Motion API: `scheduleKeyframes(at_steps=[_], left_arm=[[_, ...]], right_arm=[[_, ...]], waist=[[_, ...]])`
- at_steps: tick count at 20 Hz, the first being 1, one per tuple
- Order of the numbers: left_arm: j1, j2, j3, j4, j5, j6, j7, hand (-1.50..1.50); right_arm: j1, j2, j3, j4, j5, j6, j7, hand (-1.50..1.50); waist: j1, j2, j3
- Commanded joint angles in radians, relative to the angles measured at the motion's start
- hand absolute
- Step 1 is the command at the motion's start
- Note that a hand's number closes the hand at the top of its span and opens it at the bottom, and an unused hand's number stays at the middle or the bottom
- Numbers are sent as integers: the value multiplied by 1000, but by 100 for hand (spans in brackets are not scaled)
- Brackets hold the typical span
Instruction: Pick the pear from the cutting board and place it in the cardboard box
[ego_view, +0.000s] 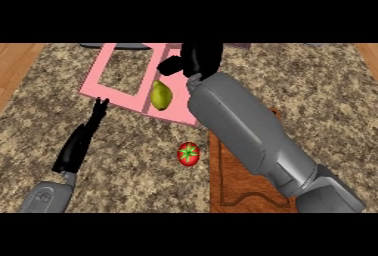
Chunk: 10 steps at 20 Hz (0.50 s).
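Two grey forearms are coming in from the lower edge of the head view, each ending in a black hand. The right hand (198, 57) is hanging over the pink cardboard box (118, 92), its fingers bent downward and its thumb sticking out to its left side; nothing is showing between them, so it is holding nothing. Just below that hand and a little to its left, the pear (162, 95) is lying inside the box, in the compartment nearest the right forearm. It is looking yellow-green and smooth, narrower at its upper end and fuller lower down, with a darker shaded strip along its left side, and its right edge is running close beside the forearm's grey shell. The box is showing as a flat pink frame with a dividing strip, speckled counter (317, 95) showing through its left opening only. No brand, label or writing is showing on the pear, the box or anything else. The wooden cutting board (229, 185) is lying under the right forearm, well below the right hand, and most of it is being hidden by the arm. A red tomato (189, 153) with a green star-shaped top is sitting on the counter just beside the board's left edge. The left hand (83, 137) is resting low at the left, fingers straight and pointing up toward the box's near corner.
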Motion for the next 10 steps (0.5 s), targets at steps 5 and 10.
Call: scheduleKeyframes(at_steps=[5, 10], left_arm=[[-31, -7, 26, 39, -10, 2, -20, 0], [69, 24, 47, -54, 12, -21, -9, 0]], right_arm=[[125, 3, -63, -49, -32, -291, -207, -150], [298, -72, -134, -207, -76, -289, -364, -150]], waist=[[-36, -7, 0], [-51, -17, 1]])
